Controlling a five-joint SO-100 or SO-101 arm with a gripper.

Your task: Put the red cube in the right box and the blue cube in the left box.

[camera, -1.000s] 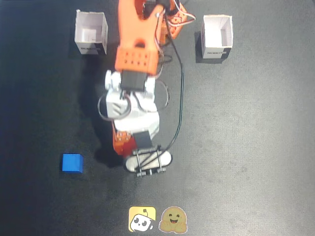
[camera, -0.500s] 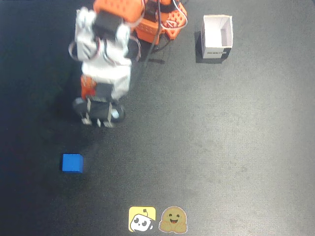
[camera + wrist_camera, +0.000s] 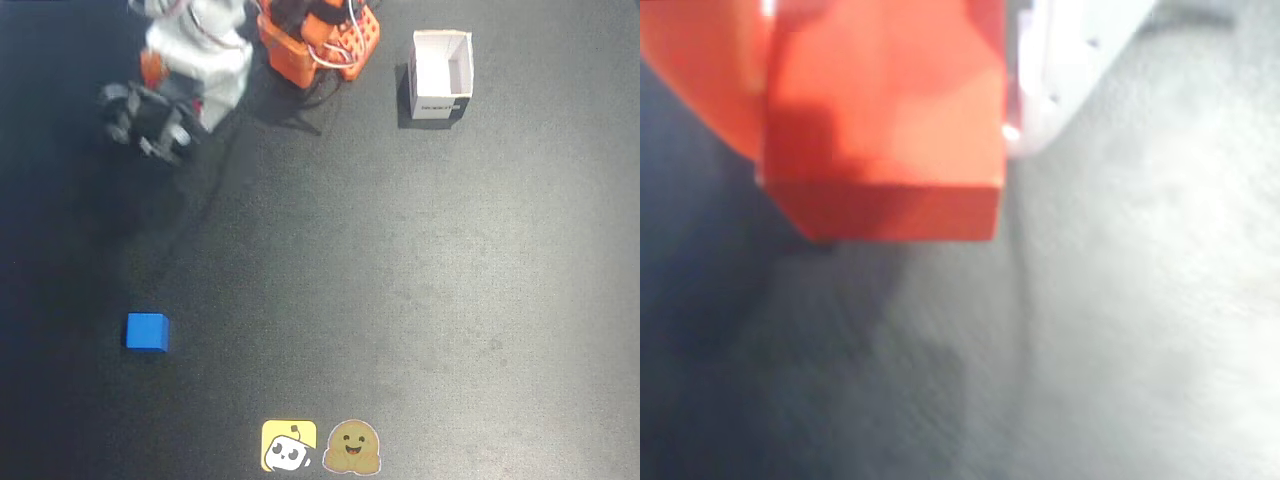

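Jaws (image 3: 890,150) clamped on red cube (image 3: 885,130), blue cube (image 3: 147,332) on counter (image 3: 420,300), white box (image 3: 441,75) far right in fixed view.

In the fixed view the dark counter (image 3: 420,280) lies open across its middle and most of its right half. The only low obstacles are the blue cube (image 3: 147,331) at 8 o'clock, well apart from everything, and two stickers (image 3: 320,446) at 6 o'clock by the edge. A white box (image 3: 441,75) stands at 1 o'clock, open on top with bare counter on every side. The arm's base (image 3: 320,40) and cables crowd 12 o'clock; the blurred hand (image 3: 150,120) fills 11 o'clock. In the wrist view the red cube (image 3: 885,120) sits clamped between the fingers, over bare counter.
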